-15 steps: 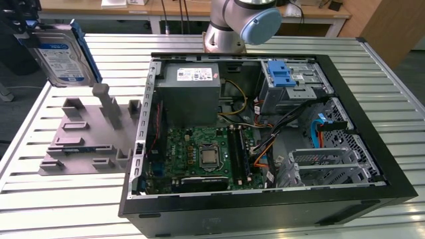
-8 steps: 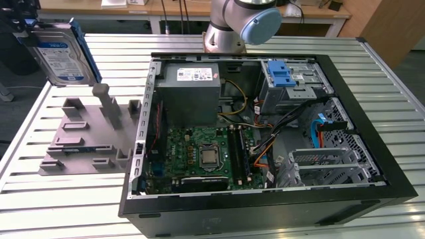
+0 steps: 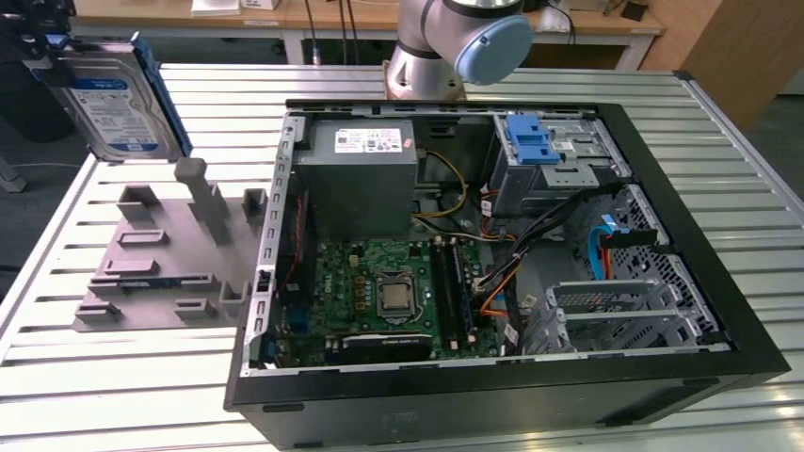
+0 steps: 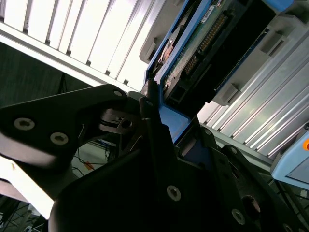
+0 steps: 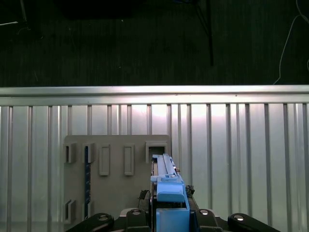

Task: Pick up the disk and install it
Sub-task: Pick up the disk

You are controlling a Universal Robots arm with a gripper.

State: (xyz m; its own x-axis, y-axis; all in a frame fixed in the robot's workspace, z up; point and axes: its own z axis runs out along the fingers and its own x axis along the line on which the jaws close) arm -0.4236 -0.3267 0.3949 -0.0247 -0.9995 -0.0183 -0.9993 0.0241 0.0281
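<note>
The disk (image 3: 120,105) hung on edge above the grey fixture (image 3: 157,254), beside the open computer case (image 3: 503,414). The gripper (image 3: 51,55) had its jaws clenched on the disk's blue-railed end. Carrying it well likely meant keeping it upright, clear of the posts and the case wall.

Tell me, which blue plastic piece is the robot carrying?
The blue rail frame on the disk, clamped in the gripper above the grey fixture. The other, a bare blue latch, sits inside the computer case, untouched.
</note>
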